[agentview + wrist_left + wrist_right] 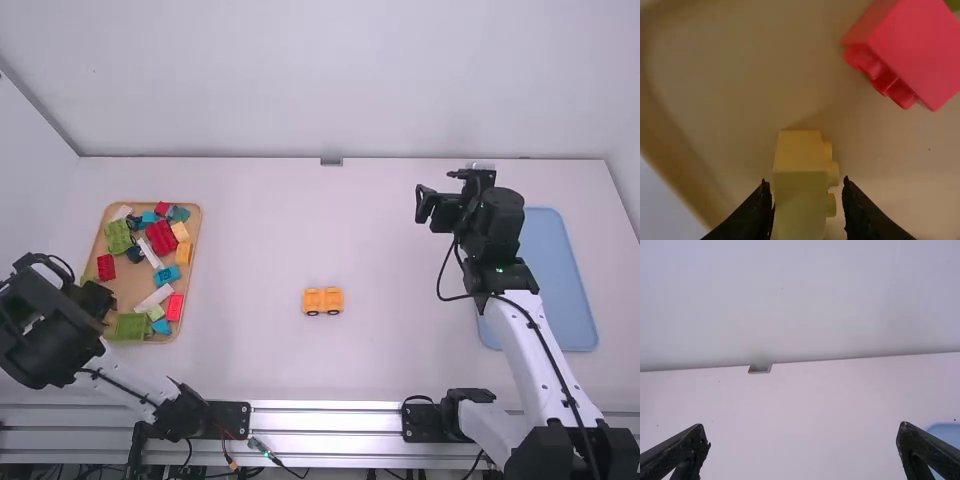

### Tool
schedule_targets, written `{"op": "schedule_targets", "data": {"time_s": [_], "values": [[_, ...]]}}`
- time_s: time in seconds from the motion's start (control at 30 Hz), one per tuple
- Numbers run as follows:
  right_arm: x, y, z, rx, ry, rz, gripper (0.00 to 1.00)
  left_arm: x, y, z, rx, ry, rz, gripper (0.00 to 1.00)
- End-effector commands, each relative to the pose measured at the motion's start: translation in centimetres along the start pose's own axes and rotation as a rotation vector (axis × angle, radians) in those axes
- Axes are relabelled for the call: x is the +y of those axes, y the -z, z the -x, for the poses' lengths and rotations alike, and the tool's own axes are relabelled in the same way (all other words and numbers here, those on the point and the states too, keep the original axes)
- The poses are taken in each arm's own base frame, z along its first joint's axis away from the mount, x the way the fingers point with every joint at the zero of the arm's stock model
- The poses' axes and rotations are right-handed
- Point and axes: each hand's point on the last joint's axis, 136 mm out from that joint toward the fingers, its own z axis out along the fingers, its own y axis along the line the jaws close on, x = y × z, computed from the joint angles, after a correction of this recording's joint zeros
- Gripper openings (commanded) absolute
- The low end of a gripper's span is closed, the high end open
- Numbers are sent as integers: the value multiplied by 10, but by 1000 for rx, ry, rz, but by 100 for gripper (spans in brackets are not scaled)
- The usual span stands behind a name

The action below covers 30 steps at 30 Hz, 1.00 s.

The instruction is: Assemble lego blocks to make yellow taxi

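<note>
Left wrist view: the left gripper (805, 183) is spread astride a pale yellow, studded plastic block (799, 207); through off-centre closing, its studs could be caught and the block twisted. Beyond lies a red plastic block (920, 50). In the high view, the orange-yellow wheeled toy car (323, 300) is seen mid-table; farther off, the black right gripper (802, 426) is held wide.
</note>
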Motion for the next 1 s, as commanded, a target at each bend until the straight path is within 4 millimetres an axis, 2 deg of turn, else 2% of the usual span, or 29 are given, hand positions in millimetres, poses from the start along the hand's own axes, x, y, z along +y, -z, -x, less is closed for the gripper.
{"op": "schedule_targets", "data": {"time_s": [0.0, 0.37, 0.5, 0.67, 0.9, 0.97], "values": [[5, 1, 19, -38, 5, 12, 99, 1, -5, -10, 30, 2, 15, 36], [5, 1, 19, -37, 5, 12, 99, 1, -13, -14, 18, 0, 13, 33], [4, 1, 19, -37, 5, 12, 99, 0, -13, -11, 9, -15, 9, 22], [5, 1, 19, -37, 5, 13, 99, -1, -12, -9, 3, -15, 8, 13], [4, 1, 19, -37, 5, 12, 99, -1, -11, -8, -2, -14, 7, 11], [4, 1, 19, -37, 4, 11, 99, -1, -11, -8, -2, -14, 6, 8]]}}
